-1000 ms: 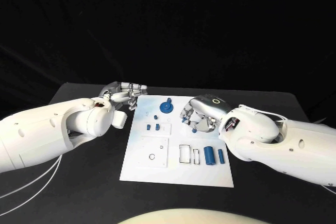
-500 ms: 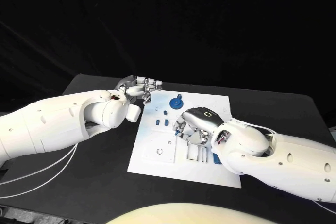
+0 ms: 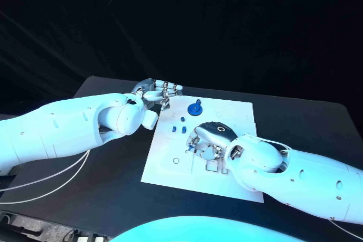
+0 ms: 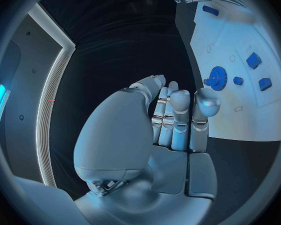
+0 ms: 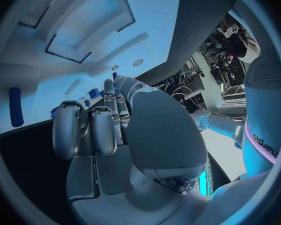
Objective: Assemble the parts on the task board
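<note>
Fingers (image 3: 198,143) of right hand (image 3: 209,139) curled low over task board (image 3: 231,112) middle, holding small blue peg, moved inward | left hand (image 3: 155,91) fingers together, empty, at board edge | blue gear (image 3: 195,109) between hands | pickup already done

Both arms wear smooth, rounded white shells dotted with small dark screw holes, and thin white cables (image 3: 53,176) loop beneath the left arm. Each hand, the left hand (image 3: 155,91) and the right hand (image 3: 205,139), is silver metal with segmented fingers and flat padded palm plates. A ring marking sits on the right hand's domed back.
</note>
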